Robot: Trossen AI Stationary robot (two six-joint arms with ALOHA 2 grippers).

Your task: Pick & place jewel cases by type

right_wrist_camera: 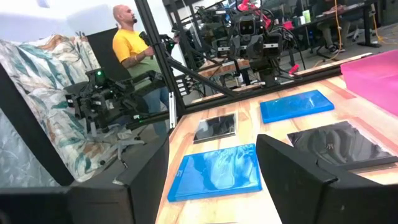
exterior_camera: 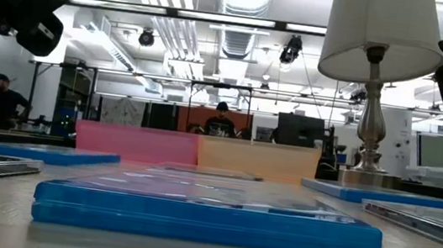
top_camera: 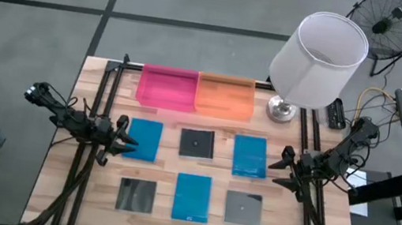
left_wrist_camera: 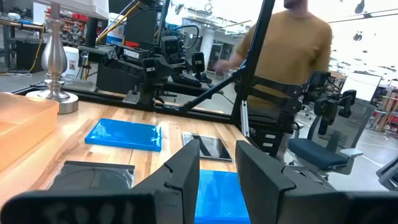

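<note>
- Six jewel cases lie flat on the wooden table (top_camera: 58, 163), two rows of three, none yet in the pink tray (top_camera: 165, 89) or the orange tray (top_camera: 225, 97) behind them.
- Back row: blue case (top_camera: 143, 138), black case (top_camera: 197, 143), blue case (top_camera: 249, 156). Front row: grey case (top_camera: 137, 195), blue case (top_camera: 191, 197), grey case (top_camera: 242, 208).
- Left gripper (top_camera: 128, 138) hovers at the back-left blue case's outer edge, fingers a narrow gap apart, holding nothing.
- Right gripper (top_camera: 276, 168) hangs just beside the back-right blue case, jaws spread wide, empty too.
- Handling call: these look light, thin and rigid, with glossy faces likely to slip and plastic that could crack under a hard squeeze.
- Lying flush, they offer little to pinch; the best hold is probably across two opposite edges, or tipping one edge up first.
- Lamp (top_camera: 316, 62) stands behind the right arm, near the orange tray.
</note>
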